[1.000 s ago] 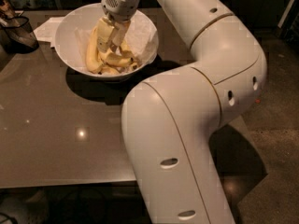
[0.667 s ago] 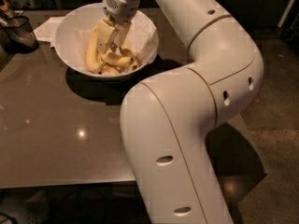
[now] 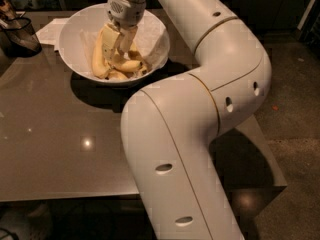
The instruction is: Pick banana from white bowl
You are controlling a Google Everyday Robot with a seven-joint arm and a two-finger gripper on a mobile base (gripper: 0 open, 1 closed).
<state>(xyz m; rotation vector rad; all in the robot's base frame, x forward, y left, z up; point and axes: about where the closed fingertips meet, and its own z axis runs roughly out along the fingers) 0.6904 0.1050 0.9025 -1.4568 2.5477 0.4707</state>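
Claw (image 3: 120, 43) down in white bowl (image 3: 74, 34), grip unclear, above banana (image 3: 128, 65), long axis left-to-right

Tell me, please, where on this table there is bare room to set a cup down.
Bare: the front-left stretch of table, bordered by the white bowl behind, the arm on the right and the front edge. Crowded: inside the bowl, where the tool sits among bananas, and the back-left corner with a dark container and paper.

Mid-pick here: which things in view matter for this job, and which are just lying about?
Job: banana; white bowl; gripper, down inside the bowl among the fruit.
Lying about: paler banana; dark container; white paper; table.
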